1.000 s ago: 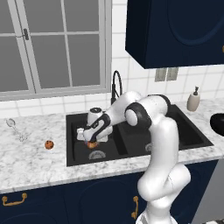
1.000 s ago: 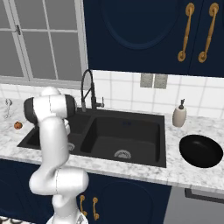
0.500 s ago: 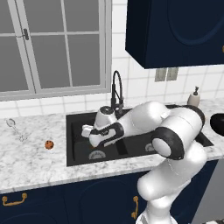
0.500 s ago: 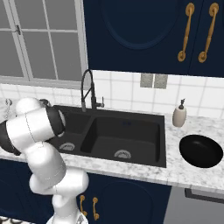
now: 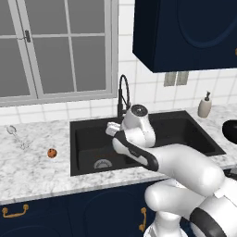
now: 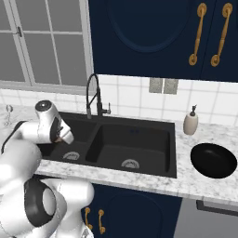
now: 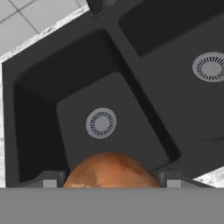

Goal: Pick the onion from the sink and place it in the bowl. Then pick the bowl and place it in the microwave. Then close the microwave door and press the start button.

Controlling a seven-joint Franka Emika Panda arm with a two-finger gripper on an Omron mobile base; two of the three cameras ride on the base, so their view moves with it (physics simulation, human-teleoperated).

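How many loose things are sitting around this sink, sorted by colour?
Orange-tan: 1, the onion, between the end effector fingers above the sink.
Reddish-brown: 1, a speckled ball on the counter.
Black: 1, the bowl.
Beige: 1, a soap dispenser.
Clear: 1, a glass near the window.
Total: 5

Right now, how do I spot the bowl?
From the black double sink, go right along the marble counter. The bowl is the wide, shallow black dish near the front; its neighbour, the soap dispenser, is tall and beige.
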